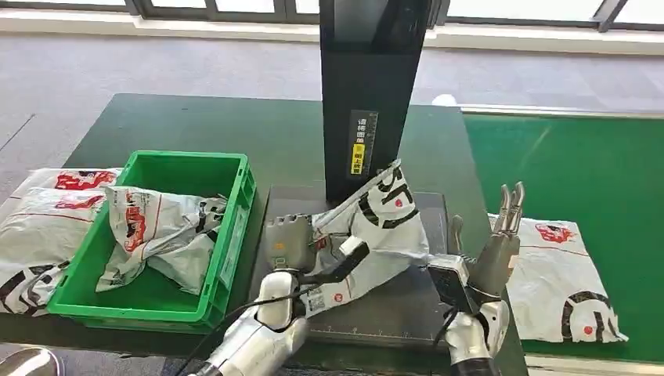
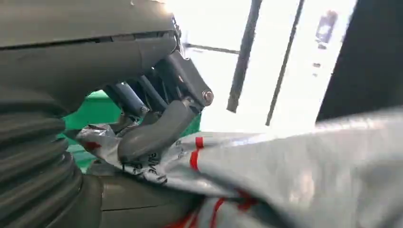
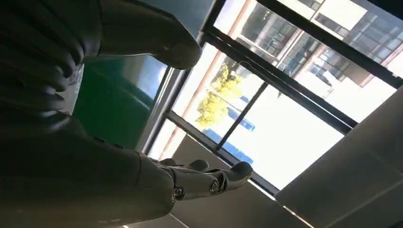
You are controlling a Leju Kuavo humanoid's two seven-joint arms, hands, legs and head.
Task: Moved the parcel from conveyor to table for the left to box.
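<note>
Head view: left hand (image 1: 301, 251) sits on the near end of a grey parcel (image 1: 380, 223), thumb and fingers pinching its crumpled edge; the left wrist view confirms the thumb (image 2: 152, 133) pressed onto the plastic wrap. Parcel is held up over the dark mat (image 1: 423, 313) on the desk (image 1: 196, 125), its far end in the air in front of the black post (image 1: 368, 94), so the conveyor-to-desk move looks done. Right hand (image 1: 493, 251) is raised just beside the parcel, fingers spread and pointing up, holding nothing. Left of the mat, the green box (image 1: 227, 235) already holds one parcel (image 1: 156, 227). More parcels lie beyond the box at the desk's left edge (image 1: 47, 219). Another parcel (image 1: 564, 282) waits on the green conveyor (image 1: 595, 172). Remaining, by my reading: the left hand must lift its parcel into the box.
</note>
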